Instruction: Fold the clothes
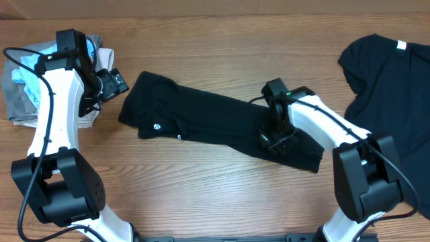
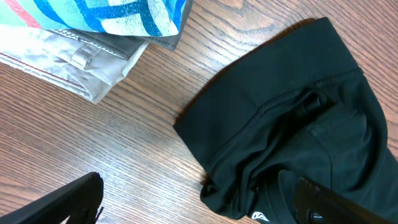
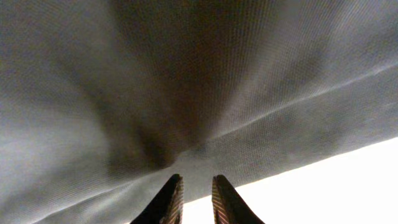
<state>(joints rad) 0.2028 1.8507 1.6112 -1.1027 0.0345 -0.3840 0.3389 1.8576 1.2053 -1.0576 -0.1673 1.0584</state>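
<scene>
Left gripper point(image 1: 114, 82) hangs wide open beside the folded black T-shirt point(image 1: 201, 117) in the middle of the table point(image 1: 201, 202). Right gripper point(image 1: 279, 140) presses on the shirt's right end, jaws narrow; can't tell if it's pinching cloth.

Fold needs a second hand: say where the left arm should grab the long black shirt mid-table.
Grip the shirt at its left end, the corner beside the open left gripper, coming from the left. It lies flat there with a free edge; the right gripper covers the other end.
</scene>
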